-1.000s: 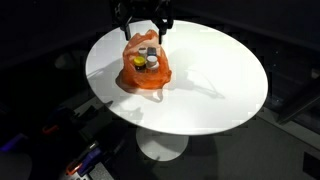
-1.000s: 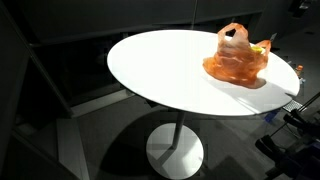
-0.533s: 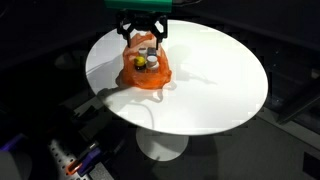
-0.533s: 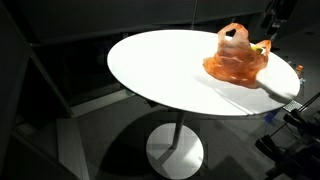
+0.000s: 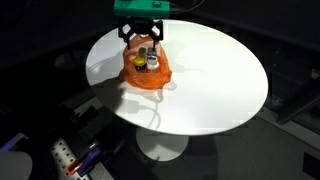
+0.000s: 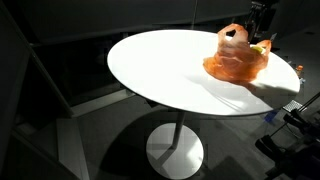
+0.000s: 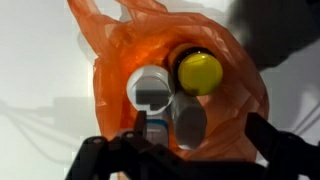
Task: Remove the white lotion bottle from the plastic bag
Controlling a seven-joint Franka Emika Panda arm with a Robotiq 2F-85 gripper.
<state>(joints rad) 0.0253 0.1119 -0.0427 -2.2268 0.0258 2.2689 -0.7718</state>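
In an exterior view, a round white table (image 5: 215,85) stands on a single pedestal. An orange plastic bag (image 5: 146,74) sits on the top, toward 9 o'clock from the table's middle and well inside the rim. The gripper (image 5: 145,40) hangs right over the bag's mouth at 12 o'clock. Its jaws are spread wide, one finger on each side of the bag's raised handles, and they hold nothing. Small bottle tops show inside the open bag, among them a yellow cap (image 5: 153,61).

In an exterior view from lower down, the bag (image 6: 237,60) lies at about 2 o'clock on the table (image 6: 170,70), well in from the far rim. The dark gripper (image 6: 262,25) is above the bag, at 1 o'clock from it. From here I cannot tell how far apart its jaws are.

In the wrist view, the bag (image 7: 110,90) fills most of the picture, its mouth open. The white lotion bottle (image 7: 152,88) stands inside, near the middle. A yellow-capped bottle (image 7: 199,72) touches it at 2 o'clock, and a pale grey bottle (image 7: 188,122) is pressed against it at 4 o'clock. The gripper's (image 7: 190,160) dark fingers (image 7: 285,155) come in at 6 o'clock, set far apart and gripping nothing.
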